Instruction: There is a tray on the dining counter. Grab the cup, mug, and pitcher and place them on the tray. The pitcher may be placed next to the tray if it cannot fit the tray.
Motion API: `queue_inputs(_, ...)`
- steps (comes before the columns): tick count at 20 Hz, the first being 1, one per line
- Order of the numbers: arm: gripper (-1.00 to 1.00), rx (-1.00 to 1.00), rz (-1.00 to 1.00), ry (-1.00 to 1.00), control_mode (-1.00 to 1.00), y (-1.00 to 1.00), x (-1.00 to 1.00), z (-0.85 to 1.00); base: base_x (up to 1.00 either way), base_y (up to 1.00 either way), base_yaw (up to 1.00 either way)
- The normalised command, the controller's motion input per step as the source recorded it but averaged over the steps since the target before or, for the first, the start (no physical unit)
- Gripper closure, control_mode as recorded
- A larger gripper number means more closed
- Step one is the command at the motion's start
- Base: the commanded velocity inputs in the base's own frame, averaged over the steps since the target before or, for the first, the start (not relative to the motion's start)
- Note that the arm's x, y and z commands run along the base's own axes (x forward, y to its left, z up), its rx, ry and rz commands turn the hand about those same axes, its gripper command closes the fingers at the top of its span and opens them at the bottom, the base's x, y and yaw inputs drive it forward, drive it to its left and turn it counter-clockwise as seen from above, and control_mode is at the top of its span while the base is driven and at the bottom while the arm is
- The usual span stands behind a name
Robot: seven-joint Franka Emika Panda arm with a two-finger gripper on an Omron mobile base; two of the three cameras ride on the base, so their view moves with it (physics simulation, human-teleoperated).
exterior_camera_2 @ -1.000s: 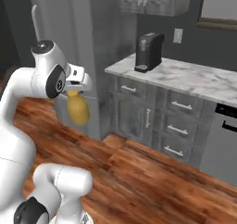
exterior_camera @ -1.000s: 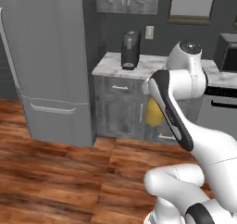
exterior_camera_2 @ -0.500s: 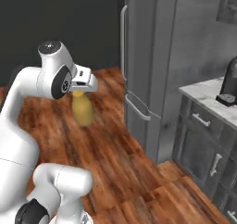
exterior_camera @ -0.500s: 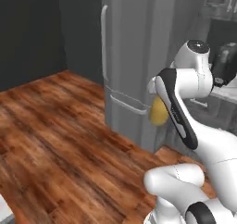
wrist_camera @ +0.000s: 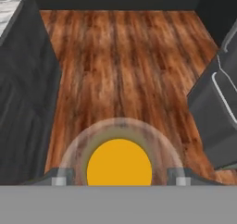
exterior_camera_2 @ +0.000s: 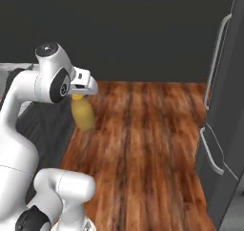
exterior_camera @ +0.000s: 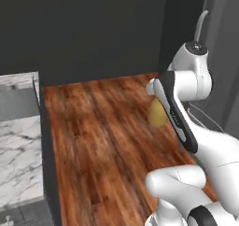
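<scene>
Pitcher [exterior_camera_2: 84, 115] count 1, gripped above 1 wood floor [exterior_camera_2: 143, 149]

A brown wooden plank floor [exterior_camera: 102, 141] is stretching away to a dark far wall. At the left, a white marble worktop [exterior_camera: 18, 150] is showing its grey-veined surface, with a tall grey fridge [exterior_camera_2: 224, 130] standing on the floor at the right.

Open wooden floor [exterior_camera_2: 143, 144] lies ahead, a broad lane between obstacles; the grey refrigerator [exterior_camera_2: 224, 106] with its handles walls the right side; a marble-topped counter [exterior_camera: 18, 141] bounds the left; a dark wall [exterior_camera_2: 143, 29] closes the far end.
</scene>
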Motion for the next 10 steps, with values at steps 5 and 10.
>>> queue_inputs(5,1.00,0.00,0.00,0.00,1.00,0.00,0.00,0.00,0.99,-0.37,0.19)
queue_inputs(10,1.00,0.00,0.00,0.00,1.00,0.00,0.00,0.00,1.00,-0.29,0.07)
